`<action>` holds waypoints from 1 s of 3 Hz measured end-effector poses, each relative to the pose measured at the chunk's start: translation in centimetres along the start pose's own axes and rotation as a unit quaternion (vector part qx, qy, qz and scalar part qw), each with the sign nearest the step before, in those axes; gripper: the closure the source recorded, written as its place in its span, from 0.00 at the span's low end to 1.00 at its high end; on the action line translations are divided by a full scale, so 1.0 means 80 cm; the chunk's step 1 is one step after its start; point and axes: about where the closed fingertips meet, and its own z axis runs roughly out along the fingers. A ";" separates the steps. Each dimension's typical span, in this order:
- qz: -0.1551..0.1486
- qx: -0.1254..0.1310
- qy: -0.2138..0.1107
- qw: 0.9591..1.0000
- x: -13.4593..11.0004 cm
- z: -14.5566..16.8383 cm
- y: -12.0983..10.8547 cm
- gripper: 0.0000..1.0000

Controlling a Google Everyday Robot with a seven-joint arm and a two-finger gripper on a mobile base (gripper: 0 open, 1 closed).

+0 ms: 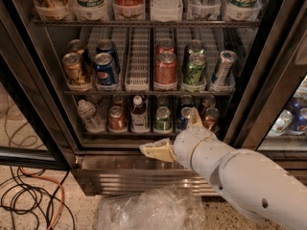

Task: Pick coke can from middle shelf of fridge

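End effector, tan wedge-shaped fingers spread wide, hovers below the wire middle shelf bearing the red coke can.

The speckled floor runs along the bottom of the frame. Tangled black and orange cables lie at lower left, and a crumpled plastic bag at bottom centre before the fridge. The gripper hangs mid-frame above, fingers spread.

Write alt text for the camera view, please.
The open gripper hangs low before the fridge, by the lower shelf. Above it, on the middle shelf, the coke can stands untouched beside a green can.
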 end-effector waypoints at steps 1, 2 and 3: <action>-0.005 -0.044 0.006 0.999 0.011 0.009 0.025 0.00; -0.024 -0.098 -0.031 0.994 0.002 0.065 0.058 0.00; -0.027 -0.098 -0.032 0.994 0.000 0.065 0.058 0.00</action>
